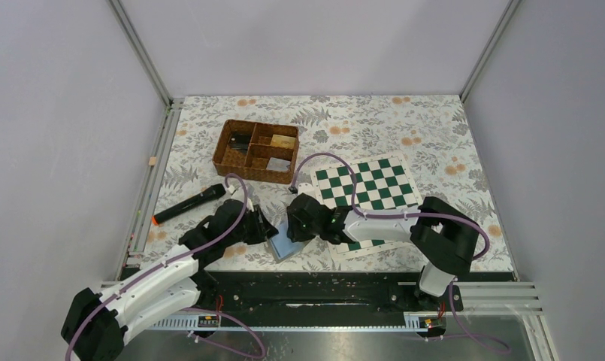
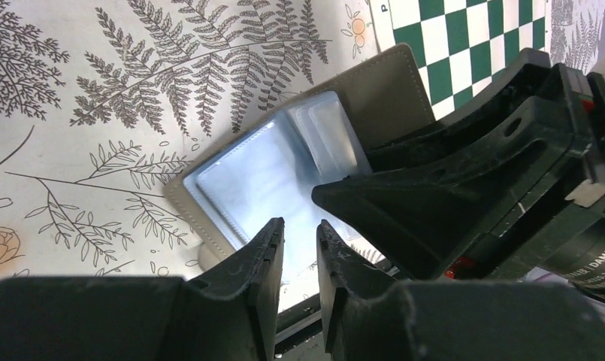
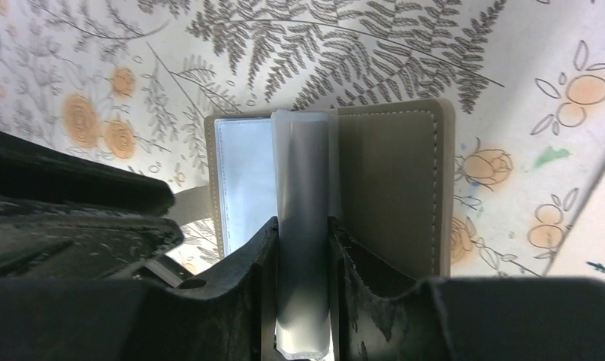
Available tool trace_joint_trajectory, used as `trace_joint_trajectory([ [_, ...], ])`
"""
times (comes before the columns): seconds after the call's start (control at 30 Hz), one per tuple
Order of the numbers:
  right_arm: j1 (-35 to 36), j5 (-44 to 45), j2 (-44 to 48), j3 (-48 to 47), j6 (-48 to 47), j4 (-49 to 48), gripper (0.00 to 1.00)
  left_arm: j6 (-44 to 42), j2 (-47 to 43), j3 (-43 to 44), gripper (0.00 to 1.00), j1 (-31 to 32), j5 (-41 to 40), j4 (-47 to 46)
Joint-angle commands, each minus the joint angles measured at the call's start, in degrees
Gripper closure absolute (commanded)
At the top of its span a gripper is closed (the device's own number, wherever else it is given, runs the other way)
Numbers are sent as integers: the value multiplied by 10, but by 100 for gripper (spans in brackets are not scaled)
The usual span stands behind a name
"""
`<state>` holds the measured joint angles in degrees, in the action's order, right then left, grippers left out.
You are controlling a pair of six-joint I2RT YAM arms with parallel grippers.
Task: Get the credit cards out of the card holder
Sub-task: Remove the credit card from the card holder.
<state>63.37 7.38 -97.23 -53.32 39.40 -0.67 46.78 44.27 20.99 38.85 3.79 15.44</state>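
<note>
– Your right fingers point(image 3: 258, 263) are pressed onto a clear sleeve point(image 3: 303, 226), one on each face, and the sleeve stands up off the spine of the card holder point(image 1: 286, 244).

– Where does the holder sit?

– It lies open on the bench point(image 1: 434, 128), blue lining up and grey cover down. It is near the front edge, between your two arms and just beside the near left corner of the chessboard mat point(image 1: 367, 188).

– Why hold the sleeve upright?

– My guess is that it parts that leaf from the pockets under it, so a card can slide out of its mouth. I can't make out a card in any view; the sleeve is cloudy and the pockets only glare.

– And the left?

– Your left fingers point(image 2: 263, 259) are low at the holder's near edge, with only a narrow slit between them. I cannot tell whether they pinch the cover or hang just over it. If they grip it, that would likely anchor the holder so it doesn't lift with the sleeve.

– What about the surface?

– A pale cloth printed with ferns and orange flowers covers the bench. It looks soft, so I'd expect the flat holder to drag rather than skate.

– And around you?

– A wicker basket point(image 1: 246, 174) with compartments stands further back. A black flashlight or microphone with an orange tip lies to the left. Plain grey walls point(image 1: 307, 45) close three sides, with metal rails at the corners.
</note>
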Motion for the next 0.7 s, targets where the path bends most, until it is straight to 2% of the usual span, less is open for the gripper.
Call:
trace_joint_trajectory([
  [0.0,4,-15,3,6,40,-72,67,-7,-2,16,77,3,14,-5],
  [0.17,3,-6,-4,14,40,-72,65,-21,46,5,76,2,20,-16],
  [0.3,2,0,-5,18,42,-67,62,-10,51,-4,81,2,-1,-5],
  [0.43,1,21,-4,12,32,-45,48,4,15,-13,85,2,-43,39],
  [0.53,2,22,-6,0,18,-29,33,9,-15,-20,86,2,-67,59],
  [0.67,5,7,-18,-26,2,-6,23,12,-13,-36,87,2,-59,45],
])
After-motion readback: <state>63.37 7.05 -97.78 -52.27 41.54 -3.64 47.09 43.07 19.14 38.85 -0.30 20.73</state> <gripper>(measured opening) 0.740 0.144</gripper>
